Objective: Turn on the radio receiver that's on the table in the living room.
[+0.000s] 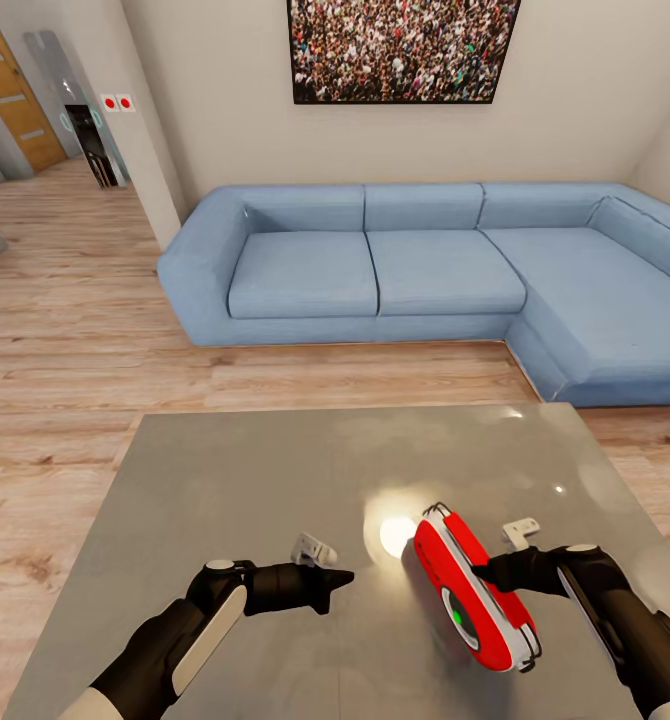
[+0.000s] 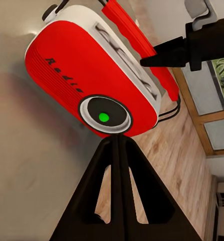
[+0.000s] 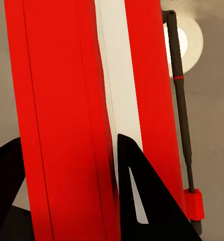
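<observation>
The radio receiver (image 1: pixel 472 590) is red with a white-grey side band and is held up above the glossy grey table (image 1: pixel 225 480) at the front right. Its round dial (image 2: pixel 104 116) shows a green centre and faces my left gripper (image 1: pixel 343 578). That gripper is shut and empty, with its tip (image 2: pixel 117 143) just short of the dial. My right gripper (image 1: pixel 477 572) holds the radio's handle from the other side. In the right wrist view its fingers (image 3: pixel 129 165) stand on either side of a red strip of the radio receiver (image 3: pixel 67 100). A thin dark antenna (image 3: pixel 182 110) runs alongside.
A blue L-shaped sofa (image 1: pixel 375 270) stands beyond the table's far edge, under a crowd photo (image 1: pixel 405 50) on the beige wall. Light wood floor (image 1: pixel 65 330) surrounds the table. A bright lamp reflection (image 1: pixel 395 535) lies on the tabletop beside the radio.
</observation>
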{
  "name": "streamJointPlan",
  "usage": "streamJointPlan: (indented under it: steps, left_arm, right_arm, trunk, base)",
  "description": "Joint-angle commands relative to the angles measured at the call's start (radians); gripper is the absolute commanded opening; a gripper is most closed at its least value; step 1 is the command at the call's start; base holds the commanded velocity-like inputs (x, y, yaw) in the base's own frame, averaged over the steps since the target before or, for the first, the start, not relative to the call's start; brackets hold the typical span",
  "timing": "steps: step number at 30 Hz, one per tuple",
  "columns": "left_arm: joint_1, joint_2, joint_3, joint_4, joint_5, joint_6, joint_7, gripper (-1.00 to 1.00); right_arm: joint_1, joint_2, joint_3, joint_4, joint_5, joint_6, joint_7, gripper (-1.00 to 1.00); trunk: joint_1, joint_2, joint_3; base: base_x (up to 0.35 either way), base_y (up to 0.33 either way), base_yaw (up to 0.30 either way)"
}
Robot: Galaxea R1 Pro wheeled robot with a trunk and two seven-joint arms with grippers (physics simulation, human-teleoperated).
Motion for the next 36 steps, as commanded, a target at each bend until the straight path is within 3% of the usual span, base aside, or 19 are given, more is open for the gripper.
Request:
streamJointPlan:
  steps: [1, 18, 25, 34, 35, 36]
  left_arm:
    - [0.000, 0.000, 0.000, 0.000, 0.000, 0.000, 0.000, -1.00]
    - [0.000, 0.000, 0.000, 0.002, 0.000, 0.000, 0.000, -1.00]
    - [0.000, 0.000, 0.000, 0.002, 0.000, 0.000, 0.000, -1.00]
    - [0.000, 0.000, 0.000, 0.002, 0.002, 0.000, 0.000, -1.00]
    - [0.000, 0.000, 0.000, 0.002, 0.002, 0.000, 0.000, -1.00]
    - [0.000, 0.000, 0.000, 0.002, 0.002, 0.000, 0.000, -1.00]
  right_arm:
    - [0.000, 0.000, 0.000, 0.000, -0.002, -0.002, 0.000, -1.00]
    - [0.000, 0.008, -0.014, 0.003, -0.010, -0.119, -0.001, -1.00]
    - [0.000, 0.007, -0.014, 0.059, -0.012, -0.171, -0.002, -1.00]
    - [0.000, 0.008, -0.014, 0.073, -0.012, -0.186, -0.002, -1.00]
    - [0.000, 0.008, -0.014, 0.073, -0.012, -0.186, -0.003, 1.00]
    - [0.000, 0.008, -0.014, 0.073, -0.012, -0.186, -0.003, 1.00]
  trunk:
    - [0.000, 0.000, 0.000]
    - [0.000, 0.000, 0.000]
    - [0.000, 0.000, 0.000]
    - [0.000, 0.000, 0.000]
    - [0.000, 0.000, 0.000]
    - [0.000, 0.000, 0.000]
  base:
    - [0.000, 0.000, 0.000]
    - [0.000, 0.000, 0.000]
    - [0.000, 0.000, 0.000]
    - [0.000, 0.000, 0.000]
    - [0.000, 0.000, 0.000]
    - [0.000, 0.000, 0.000]
